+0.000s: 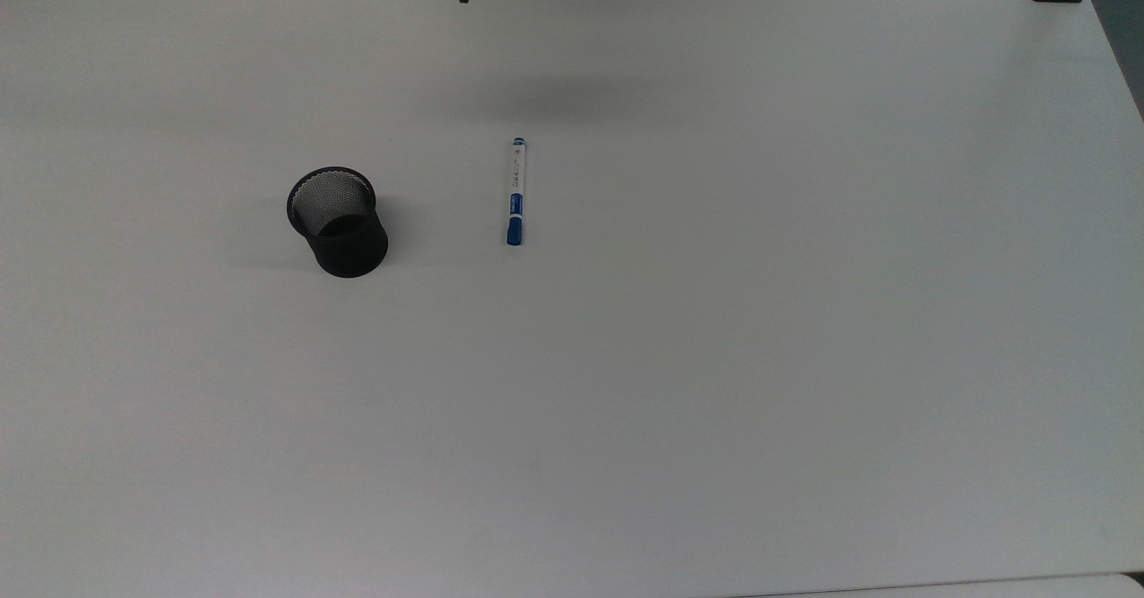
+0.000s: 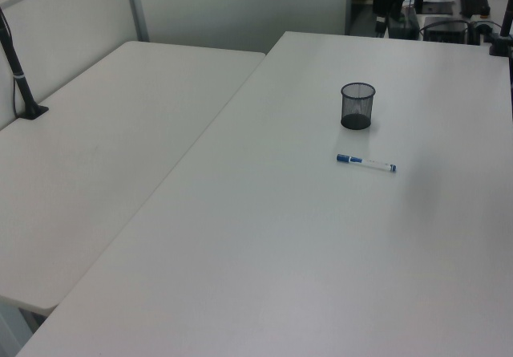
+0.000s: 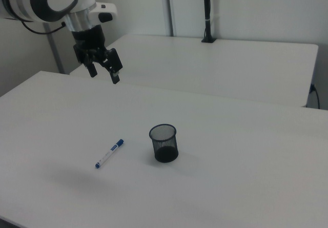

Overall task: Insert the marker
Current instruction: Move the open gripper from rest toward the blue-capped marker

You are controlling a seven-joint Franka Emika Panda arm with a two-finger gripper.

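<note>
On the desk [image 1: 715, 357], I am seeing the marker [image 1: 517, 191] lying flat, label unreadable.
Beside it, the mesh cup [image 1: 338, 221] is standing empty; the gripper [image 3: 104, 73] fingers are hanging open, holding nothing.

Legible text: none. The marker [image 1: 516, 191] carries a small grey print along its white barrel and a blue label patch near the cap; characters too small to make out in the top view. Same in the left and right views: no characters resolvable.
</note>
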